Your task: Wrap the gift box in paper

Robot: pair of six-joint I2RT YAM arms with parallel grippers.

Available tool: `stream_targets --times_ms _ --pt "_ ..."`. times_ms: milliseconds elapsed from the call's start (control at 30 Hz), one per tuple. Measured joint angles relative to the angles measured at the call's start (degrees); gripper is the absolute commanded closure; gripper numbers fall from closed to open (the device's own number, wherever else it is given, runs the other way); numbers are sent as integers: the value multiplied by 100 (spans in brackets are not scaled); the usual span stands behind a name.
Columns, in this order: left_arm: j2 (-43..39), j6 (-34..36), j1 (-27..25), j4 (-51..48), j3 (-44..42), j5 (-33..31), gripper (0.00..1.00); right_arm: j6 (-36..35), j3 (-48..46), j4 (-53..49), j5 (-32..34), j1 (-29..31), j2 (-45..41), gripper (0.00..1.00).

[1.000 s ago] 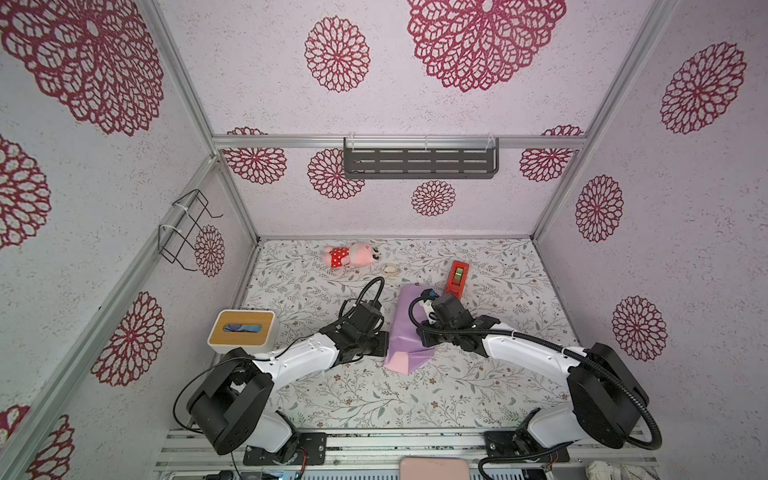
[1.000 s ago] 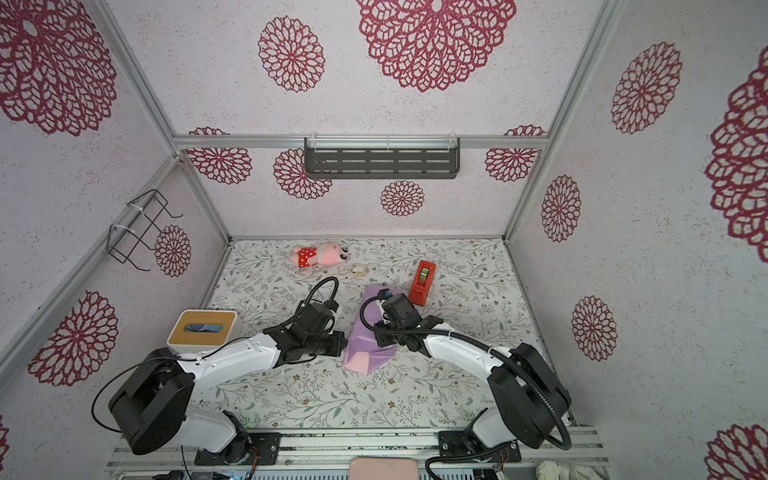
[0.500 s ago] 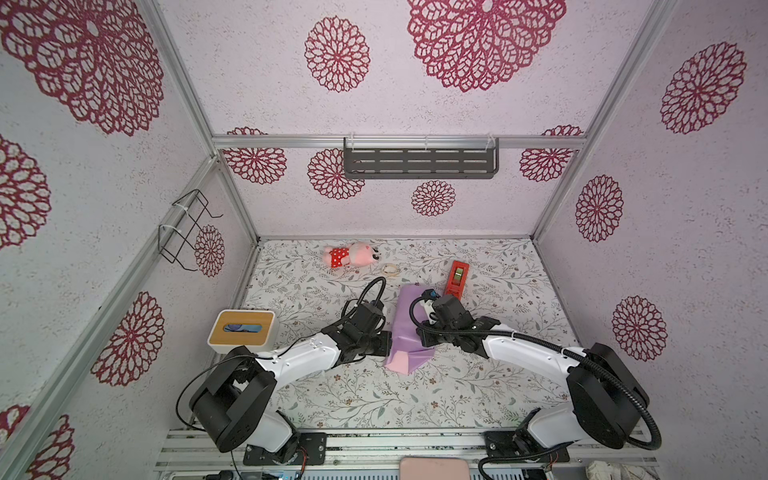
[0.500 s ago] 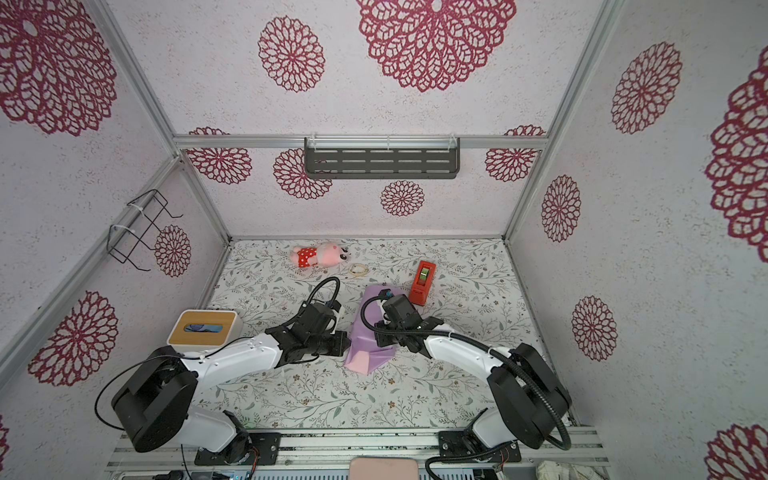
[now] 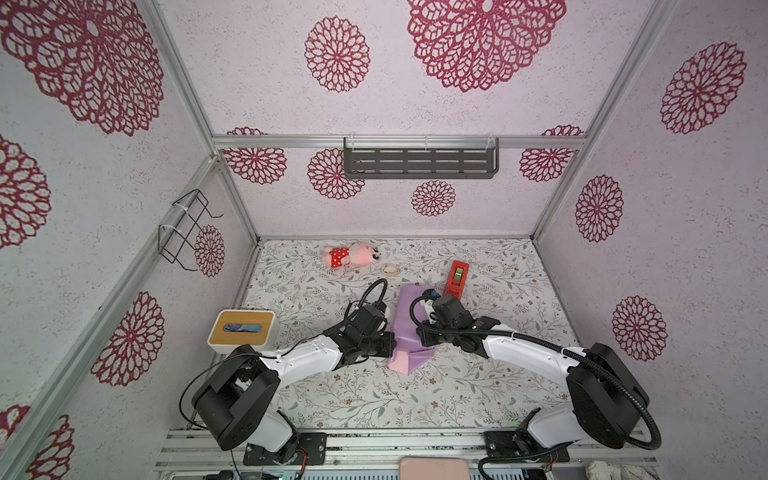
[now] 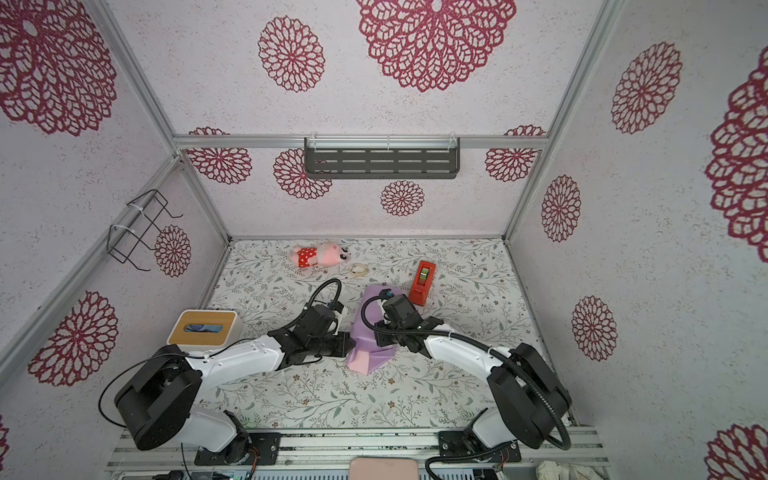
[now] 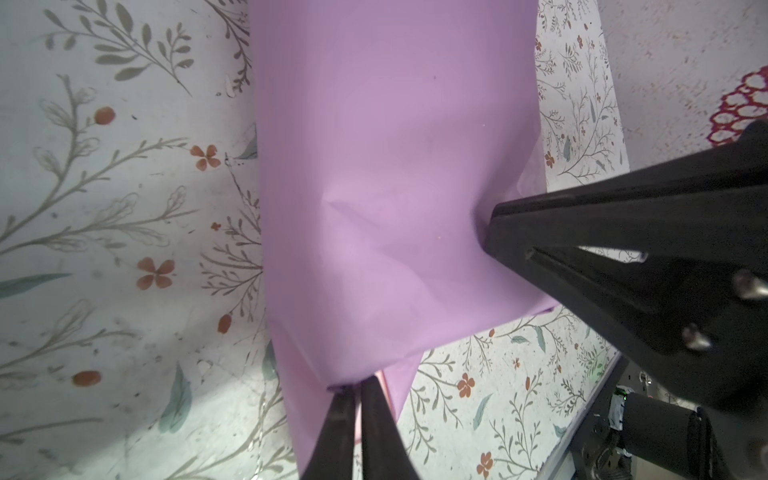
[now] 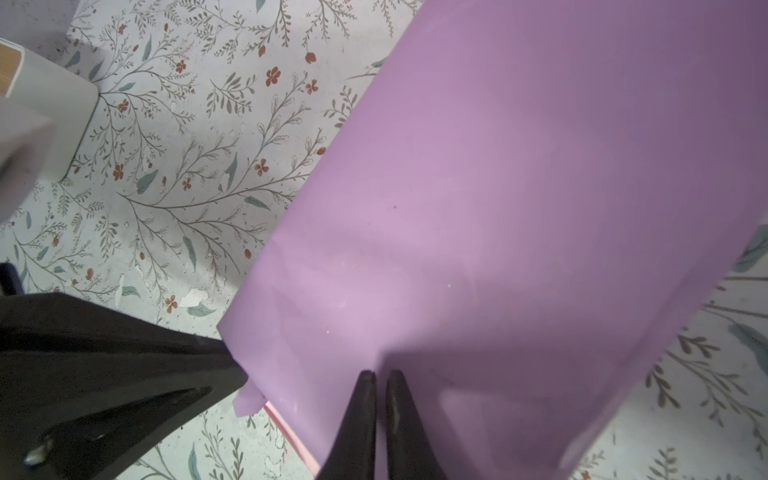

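Inspection, reading left to right in both top views. The tissue box stands at the left edge of the table, well apart from the work and of no concern.

Left gripper: jaws all but closed, with only a sliver between them. The tips sit at the left edge of the paper, toward its near end, where a pink underside flap shows. I cannot confirm from the wrist view whether a fold is nipped between the tips or merely pushed by them. I judge the purpose is to pin that loose corner so the wrap does not spring open.

Paper: lilac face outward, lying as a long blocky form between the two grippers, with a flattened tail toward the near side. No navy surface of the box shows in any view. I judge from the form that the box is enclosed beneath the paper, between the two sets of jaws.

Right gripper: jaws nearly closed, with a narrow gap; whether they nip a fold is unclear. The tips press into the paper's opposite flank, and the left wrist view shows a dimple and creases spreading from that contact. I judge it is bracing the wrap against the box while the left side is attended to.

The tape dispenser lies just beyond the paper on the right, sensibly placed for the right arm; I judge sealing is the step outstanding
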Motion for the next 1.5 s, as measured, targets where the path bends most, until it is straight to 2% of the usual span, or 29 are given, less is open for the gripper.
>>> stream_targets --times_ms 300,533,767,933,1200,1500 --pt "173 -11 -9 155 0 -46 90 0 0 9 0 0 2 89" --pt "118 57 -20 234 -101 -125 85 0 0 9 -2 -4 2 90" --pt "-608 125 4 238 -575 -192 80 0 0 11 -2 -4 4 90" --pt "-1121 131 168 223 -879 -267 85 0 0 13 -2 -4 11 90" --pt "-479 133 448 92 -702 -282 91 0 0 35 -4 -4 22 91" --pt "-79 144 127 151 -306 -175 93 0 0 44 -7 -4 26 91"
